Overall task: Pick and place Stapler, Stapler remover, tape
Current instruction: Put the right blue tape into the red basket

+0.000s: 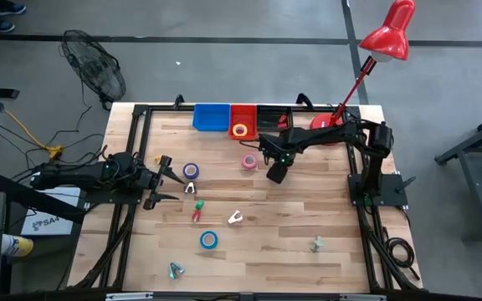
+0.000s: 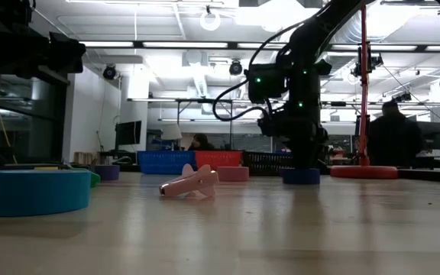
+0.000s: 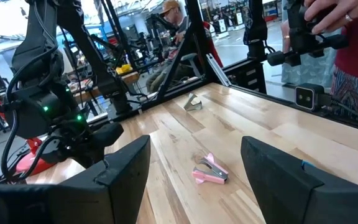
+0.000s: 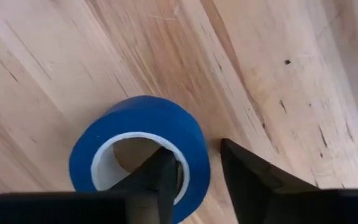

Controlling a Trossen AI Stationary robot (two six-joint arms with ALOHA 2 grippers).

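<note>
My right gripper [image 1: 276, 173] points down over a blue roll of tape [image 4: 104, 137] that lies flat on the table. It is open, with one finger in the roll's hollow and one outside. In the low view the same roll [image 2: 302, 176] shows under the gripper. My left gripper [image 1: 167, 180] waits open and level at the table's left. A pink stapler remover [image 3: 210, 172] lies ahead of it. On the table are also a purple roll [image 1: 191, 170], a pink roll [image 1: 249, 161] and another blue roll [image 1: 209, 240]. A yellow roll [image 1: 240, 130] sits in the red bin. The stapler is in the black bin. My right gripper comes from above, pointing down, astride the roll's wall [image 4: 194, 155]. One finger [image 4: 157, 177] stands in the hollow and the other [image 4: 253, 174] outside. A sliver of table shows between the outer finger and the wall. Whether the inner finger touches, I cannot tell.
Blue [image 1: 212, 117], red [image 1: 243, 115] and black [image 1: 273, 117] bins line the far edge, with a red desk lamp [image 1: 389, 33] at the far right. Several stapler removers lie about [image 1: 197, 211] [image 1: 235, 217] [image 1: 175, 269] [image 1: 316, 243]. A person [image 3: 347, 37] stands beyond the table.
</note>
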